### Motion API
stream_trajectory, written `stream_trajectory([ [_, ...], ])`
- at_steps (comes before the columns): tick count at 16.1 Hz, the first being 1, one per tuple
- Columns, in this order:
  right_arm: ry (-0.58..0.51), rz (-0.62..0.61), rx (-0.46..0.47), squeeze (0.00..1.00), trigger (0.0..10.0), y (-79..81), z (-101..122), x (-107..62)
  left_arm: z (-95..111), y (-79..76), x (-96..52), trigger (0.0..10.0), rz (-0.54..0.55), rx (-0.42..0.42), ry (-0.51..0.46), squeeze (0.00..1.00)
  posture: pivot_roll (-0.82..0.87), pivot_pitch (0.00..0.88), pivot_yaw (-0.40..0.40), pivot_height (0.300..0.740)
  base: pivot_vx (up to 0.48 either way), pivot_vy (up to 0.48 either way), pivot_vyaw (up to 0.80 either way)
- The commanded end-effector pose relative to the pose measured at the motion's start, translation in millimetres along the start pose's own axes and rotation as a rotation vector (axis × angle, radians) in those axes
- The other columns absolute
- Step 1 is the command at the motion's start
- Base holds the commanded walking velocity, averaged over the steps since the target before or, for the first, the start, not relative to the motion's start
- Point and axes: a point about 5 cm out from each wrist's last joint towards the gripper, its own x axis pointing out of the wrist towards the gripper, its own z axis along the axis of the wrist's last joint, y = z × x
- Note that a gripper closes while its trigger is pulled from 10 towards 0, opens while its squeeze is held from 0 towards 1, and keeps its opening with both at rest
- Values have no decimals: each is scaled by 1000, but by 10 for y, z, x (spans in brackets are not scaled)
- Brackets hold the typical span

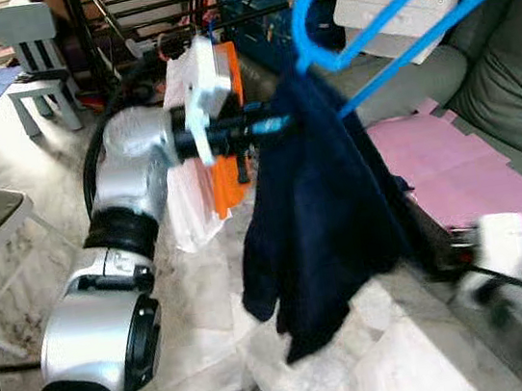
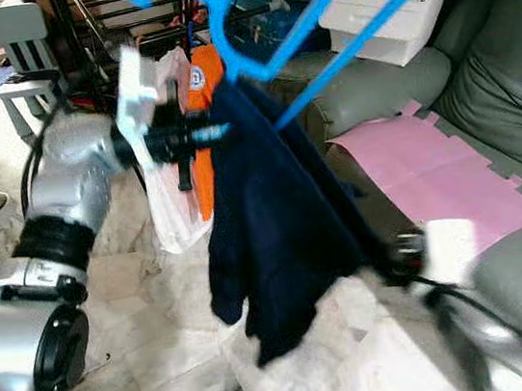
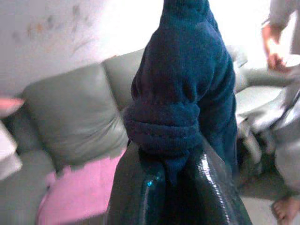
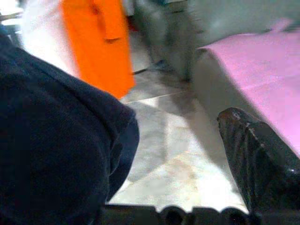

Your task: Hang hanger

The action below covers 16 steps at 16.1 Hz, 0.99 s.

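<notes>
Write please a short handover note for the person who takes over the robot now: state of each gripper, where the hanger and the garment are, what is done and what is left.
Left gripper: raised at chest height, jaws shut on the dark blue garment near its top, and on the hanger's end inside it.
Right gripper: low on the right beside the garment's lower edge, jaws open, holding nothing.
Blue hanger: up in the air, tilted, with the garment draped from it. The left gripper holds the hanger up by its end inside the garment.
Black drying rack: behind, by the grey sofa.
Done: garment is partly on the hanger and lifted.
Left: get the hanger's other end into the garment, carry it to a rail and hook it on.
</notes>
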Motion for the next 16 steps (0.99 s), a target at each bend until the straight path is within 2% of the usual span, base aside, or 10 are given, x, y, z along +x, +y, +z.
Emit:
stream_trajectory([
  [1, 7, -171, -17, 0, 0, -373, 81, -164, 21, 57, -140, 0, 84, 33, -3, 0, -5, 0, -37, 740, 0, 0, 0],
  [2, -55, -272, -45, 0, 0, -606, 310, -250, -164, -5, -203, 0, 90, 8, 64, 0, -13, 0, -34, 740, 0, 0, 0],
  [4, -222, -409, -90, 0, 0, -876, 879, -331, -442, -161, -264, 0, 57, -38, 153, 0, -32, 0, -28, 740, 0, 0, 0],
  [6, -329, -426, -131, 0, 0, -890, 1272, -326, -607, -267, -288, 0, 33, -66, 195, 0, -33, 0, -32, 740, 0, 0, 0],
  [8, -377, -413, -144, 0, 0, -830, 1463, -275, -724, -336, -334, 0, 34, -100, 224, 0, -32, 0, -37, 740, 0, 0, 0],
  [11, -385, -403, -140, 0, 0, -773, 1516, -214, -845, -446, -406, 0, -3, -112, 268, 0, -29, 0, -42, 740, 0, 0, 0],
  [13, -366, -390, -134, 0, 0, -734, 1452, -176, -952, -560, -483, 0, -59, -102, 341, 0, -27, 0, -45, 740, 0, 0, 0],
  [16, -354, -382, -126, 0, 0, -702, 1425, -148, -1041, -649, -518, 0, -107, -98, 389, 0, -31, 0, -41, 740, 0, 0, 0],
])
